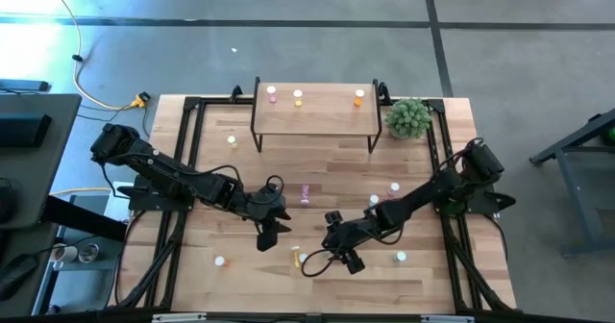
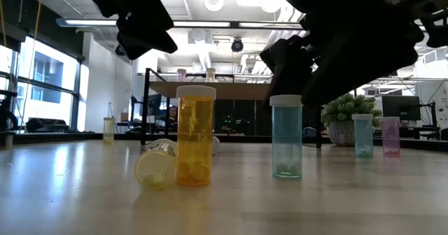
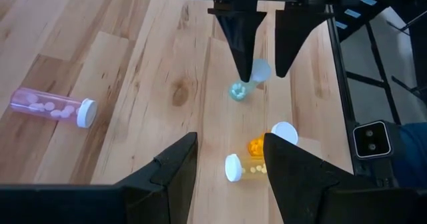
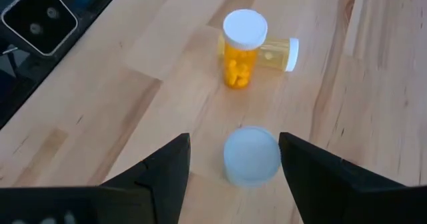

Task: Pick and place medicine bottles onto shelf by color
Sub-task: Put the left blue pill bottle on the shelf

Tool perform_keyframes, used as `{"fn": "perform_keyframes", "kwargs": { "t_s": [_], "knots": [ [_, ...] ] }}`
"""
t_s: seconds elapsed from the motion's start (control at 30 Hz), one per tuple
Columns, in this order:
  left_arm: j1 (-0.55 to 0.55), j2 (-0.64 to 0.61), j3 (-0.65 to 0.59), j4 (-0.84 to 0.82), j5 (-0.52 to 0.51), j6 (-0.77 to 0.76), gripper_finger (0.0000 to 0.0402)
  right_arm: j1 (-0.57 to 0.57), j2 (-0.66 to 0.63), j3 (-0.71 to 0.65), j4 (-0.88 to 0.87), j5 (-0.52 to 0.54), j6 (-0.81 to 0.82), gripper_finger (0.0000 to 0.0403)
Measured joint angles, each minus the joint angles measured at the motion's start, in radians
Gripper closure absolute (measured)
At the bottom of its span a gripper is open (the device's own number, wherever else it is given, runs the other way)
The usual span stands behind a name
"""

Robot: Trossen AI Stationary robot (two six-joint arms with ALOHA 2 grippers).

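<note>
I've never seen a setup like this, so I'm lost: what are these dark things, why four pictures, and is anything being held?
You are looking at two robot arms at a wooden table, each ending in a two-finger gripper. One picture looks straight down, one looks level across the tabletop, and two come from cameras on the arms' wrists.

Small pill bottles are scattered about. Near the front stand an orange bottle and a blue-green bottle, with a pale yellow bottle lying beside the orange one. A pink bottle lies farther off. A few bottles already stand on the shelf, next to a plant.

Nothing is held. The right gripper is open around the blue-green bottle. The left gripper is open too, above the table.
</note>
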Motion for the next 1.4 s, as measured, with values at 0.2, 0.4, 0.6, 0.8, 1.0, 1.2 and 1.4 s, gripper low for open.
{"fn": "perform_keyframes", "kwargs": {
  "t_s": [0.2,0.4,0.6,0.8,1.0,1.2,1.4],
  "knots": [
    [0.000,0.000,0.000,-0.002,-0.023,0.002,0.0241,-0.001,0.000,0.000,-0.016,0.024,0.022,0.0236],
    [0.000,0.000,0.000,-0.002,-0.041,0.003,0.0241,-0.002,0.000,0.000,-0.017,0.029,0.023,0.0287],
    [0.000,0.000,0.000,-0.002,-0.041,0.003,0.0241,-0.002,0.000,0.000,-0.018,0.030,0.018,0.0303],
    [-0.003,0.000,0.000,-0.003,-0.041,0.003,0.0241,-0.021,-0.045,0.000,-0.071,0.029,0.015,0.0298],
    [-0.003,0.000,0.001,-0.004,-0.041,0.025,0.0241,-0.080,-0.149,-0.001,-0.095,0.030,-0.011,0.0298],
    [-0.003,0.000,0.001,-0.003,-0.040,0.078,0.0241,-0.177,-0.274,-0.001,-0.133,0.106,-0.042,0.0298],
    [0.006,0.000,0.001,-0.003,-0.094,0.162,0.0241,-0.319,-0.385,-0.001,-0.124,0.139,-0.065,0.0297]
  ]
}}
